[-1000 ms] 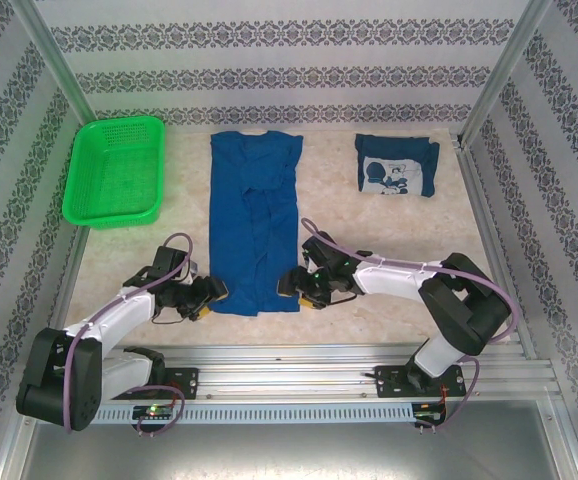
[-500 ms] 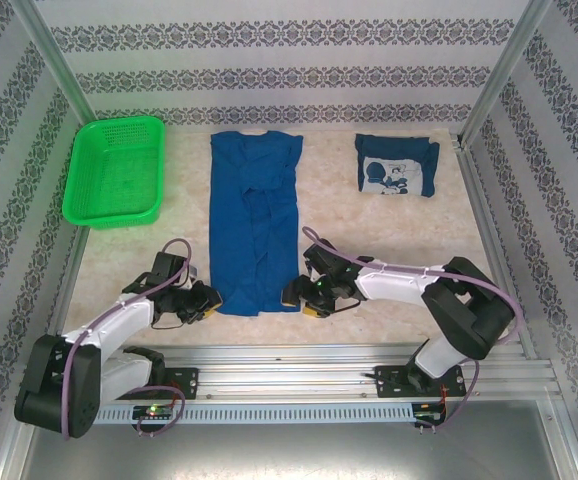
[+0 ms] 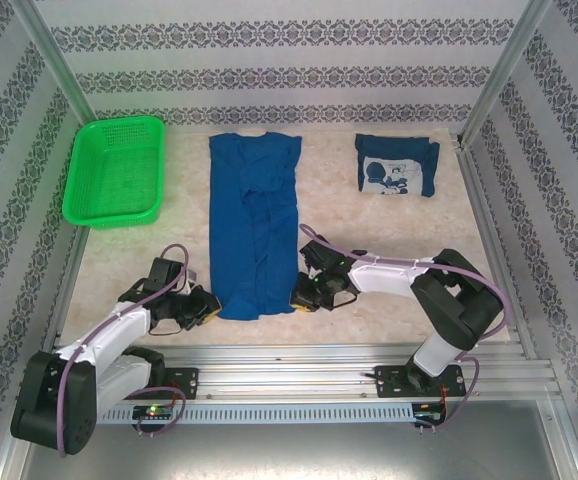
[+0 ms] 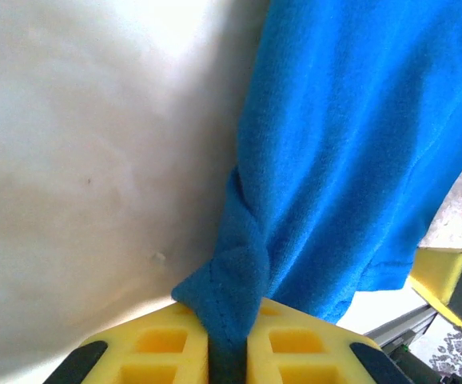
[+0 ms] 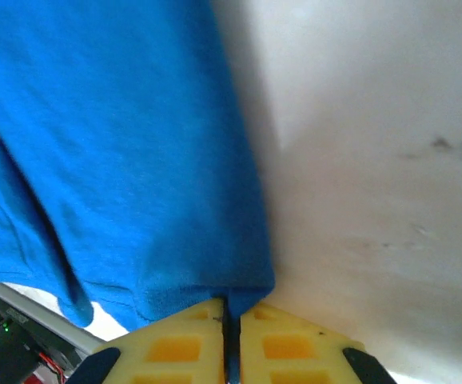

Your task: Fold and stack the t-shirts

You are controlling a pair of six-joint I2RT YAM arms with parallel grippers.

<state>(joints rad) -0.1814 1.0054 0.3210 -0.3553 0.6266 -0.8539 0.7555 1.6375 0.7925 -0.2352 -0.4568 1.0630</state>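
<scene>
The left gripper (image 4: 227,346) and the right gripper (image 5: 231,324) are each clamped on a near hem corner of the long blue t-shirt (image 3: 254,220), which lies in the middle of the surface (image 3: 369,235). I would lift both corners evenly and carry them toward the collar, so the fold lands straight.

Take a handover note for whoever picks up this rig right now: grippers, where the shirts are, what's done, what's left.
Left gripper shut on the near left hem corner of the long t-shirt.
Right gripper shut on its near right corner.
That shirt lies flat mid-table, sides folded in; the folded t-shirt sits far right, print up.
Done: one shirt folded.
Left: fold this one, stack it there.
</scene>
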